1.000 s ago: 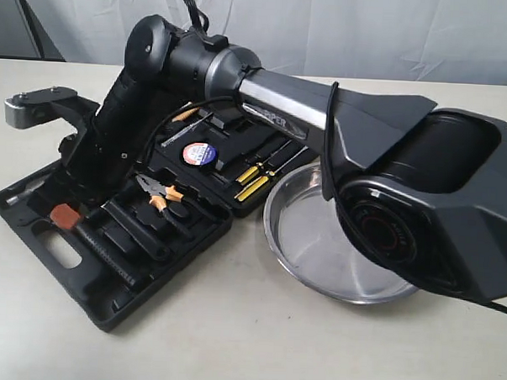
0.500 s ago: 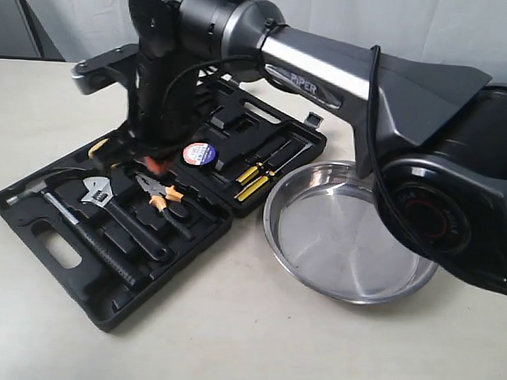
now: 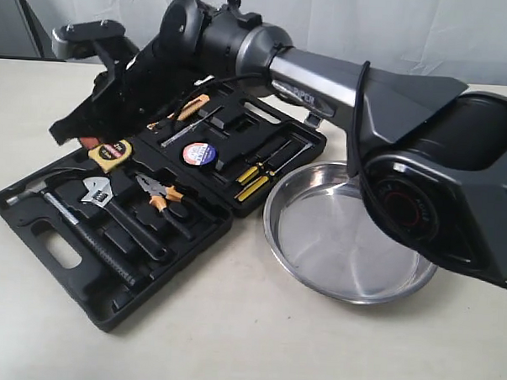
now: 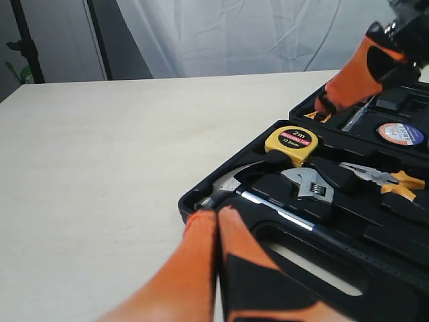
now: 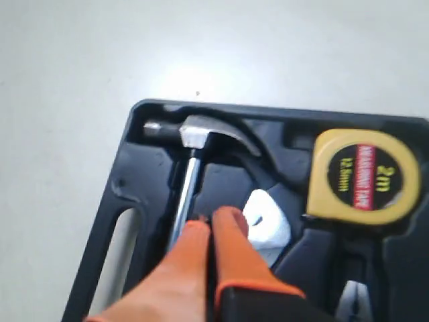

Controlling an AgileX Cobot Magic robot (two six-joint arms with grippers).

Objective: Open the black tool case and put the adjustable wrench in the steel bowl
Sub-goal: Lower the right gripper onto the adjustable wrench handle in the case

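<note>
Right arm (image 3: 326, 79) is stretching across the back half of the open black tool case (image 3: 113, 314) and over the far rim of the steel bowl (image 3: 273, 233), blocking entry from behind. Right gripper (image 5: 209, 218), fingers pressed together, is hanging above the case's left end. Adjustable wrench (image 3: 96, 191) is lying uncovered from above, squeezed between hammer (image 3: 67, 217) and pliers (image 3: 158, 192), with the tape measure (image 3: 109, 153) just behind. Table (image 3: 230, 340) in front is lying open.

The tool case (image 3: 139, 307) is matt plastic, the steel bowl (image 3: 343, 253) glossy.
</note>
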